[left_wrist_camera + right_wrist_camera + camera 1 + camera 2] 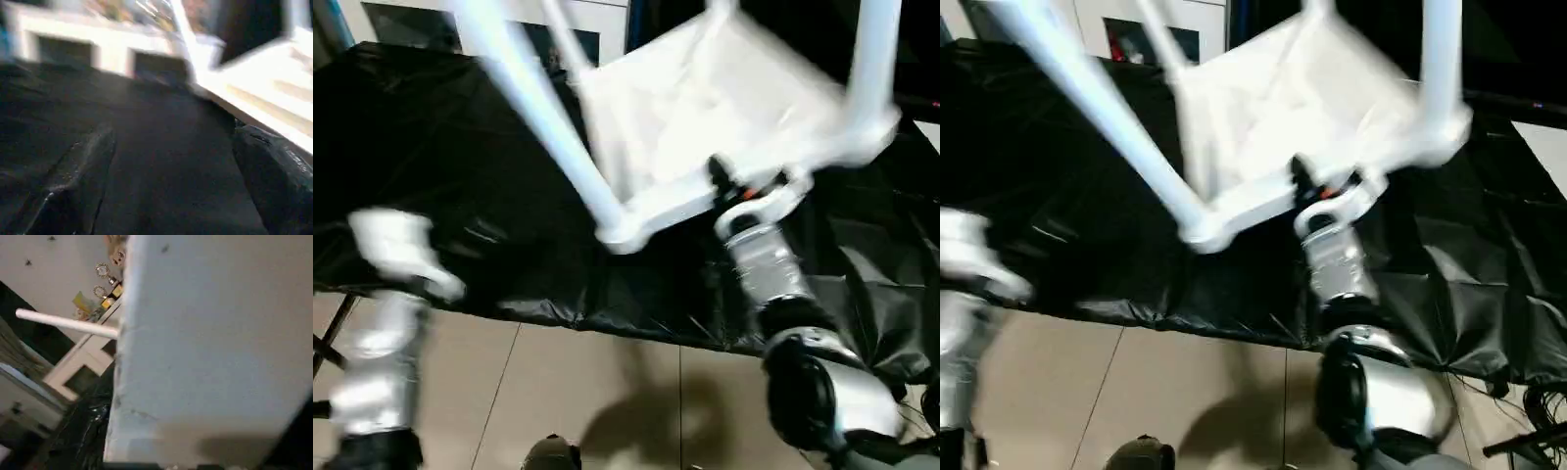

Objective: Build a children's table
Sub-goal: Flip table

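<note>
White plastic dominates the middle of the scene: the small white plastic children's table (724,108) is upside down and tilted, lifted above the black plastic sheet (431,176) that covers the work surface. Its ribbed underside faces up and toward the robot, and its long round white tube legs (533,108) stick out of the corner sockets, up and away, one slanting to the robot's left, another rising at the right.

At the table top's near edge is the right gripper (736,186), on its silver forearm. Its black fingers sit at the rim and appear closed on it, with a bit of orange showing at the wrist; the blur keeps me from seeing the contact cleanly. From the right wrist, the broad white face of the table top stands close against the camera, with one leg jutting sideways past it.

Off to the robot's left, the left arm (386,323) hangs well apart from the table, its gripper above the front part of the sheet. From its wrist, two dark fingers (274,176) stand wide apart with nothing between them, the black sheet beyond and the table's ribbed edge off to one side. A white cabinet (102,41) stands behind the sheet.
</note>
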